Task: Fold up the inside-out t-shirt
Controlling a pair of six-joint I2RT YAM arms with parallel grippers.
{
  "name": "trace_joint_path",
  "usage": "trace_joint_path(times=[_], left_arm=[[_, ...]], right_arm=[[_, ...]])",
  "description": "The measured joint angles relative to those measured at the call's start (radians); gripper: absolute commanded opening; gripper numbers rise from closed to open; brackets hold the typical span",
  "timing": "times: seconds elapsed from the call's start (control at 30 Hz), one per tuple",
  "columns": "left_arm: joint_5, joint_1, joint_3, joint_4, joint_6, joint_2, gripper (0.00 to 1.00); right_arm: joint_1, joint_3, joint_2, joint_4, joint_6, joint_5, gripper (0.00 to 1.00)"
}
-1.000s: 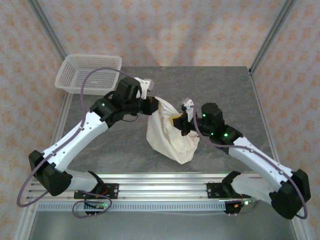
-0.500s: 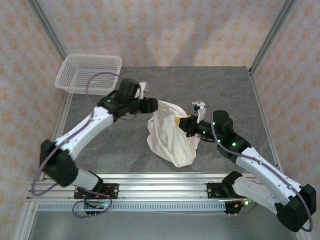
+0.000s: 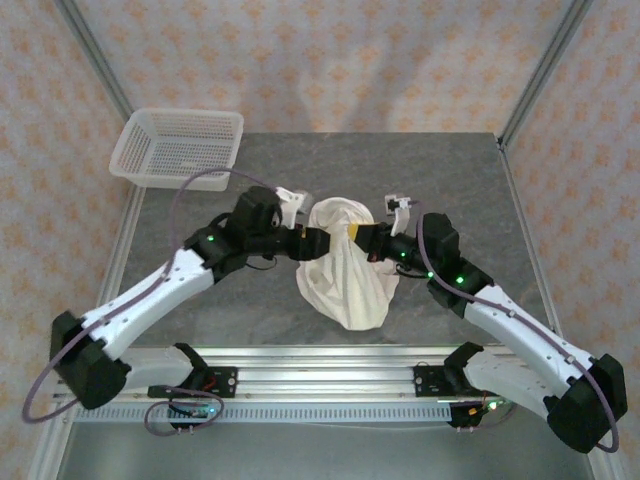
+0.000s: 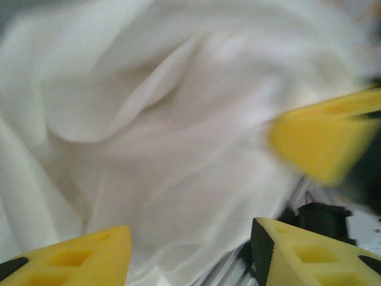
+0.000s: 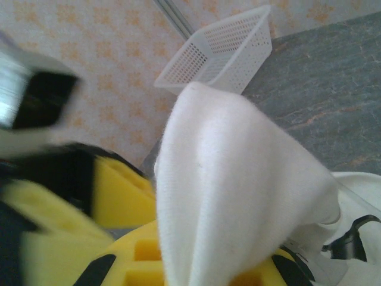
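At mid-table: cream-white, wrinkled soft cloth t-shirt (image 3: 350,275), gathered into a loose pouch. Its top edge is raised between the two arms and its lower part sags toward the near edge of the grey stone-patterned table (image 3: 450,170). At the far left corner: white plastic mesh basket (image 3: 180,145), well apart from the cloth.

Progress, as judged: early. No flat spread, crease or fold is visible. Sleeves and hem cannot be told apart in the bundle, nor which side faces out. Remaining: laying the garment flat, then every fold.

Left arm: rises from the near left, elbow bent, forearm pointing right toward the centre. The left gripper (image 3: 318,243) sits at the left side of the raised cloth. In the wrist view its yellow fingers (image 4: 83,256) stand wide apart, cloth just beyond them, nothing clamped.

Right arm: rises from the near right, forearm angled toward the far left. The right gripper (image 3: 362,236) sits at the top right of the bundle, facing the left one at close range. Its jaws are closed on a peak of the t-shirt (image 5: 238,196).
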Motion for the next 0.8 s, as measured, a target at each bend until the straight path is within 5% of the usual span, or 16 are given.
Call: trace_joint_path(times=[0.07,0.17,0.4,0.6,0.7,0.8], left_arm=[[0.019,-0.006,-0.004,0.018,0.0,0.053,0.53],[0.038,-0.027,0.004,0.033,0.008,0.098,0.0],[-0.077,-0.023,0.02,-0.013,0.037,0.0,0.0],[-0.134,0.114,-0.005,-0.036,0.014,-0.139,0.0],[-0.14,0.146,-0.045,-0.038,0.0,-0.157,0.0],[-0.139,0.146,-0.07,-0.046,-0.005,-0.14,0.0]], right_arm=[[0.0,0.008,0.002,0.0,0.014,-0.002,0.0],[0.0,0.017,0.012,-0.003,0.032,0.002,0.0],[-0.043,0.036,0.013,-0.132,0.07,0.158,0.07],[-0.079,0.015,-0.048,-0.199,0.077,0.156,0.09],[-0.1,-0.016,-0.074,-0.24,0.079,0.183,0.23],[-0.101,-0.048,-0.08,-0.272,0.07,0.193,0.05]])
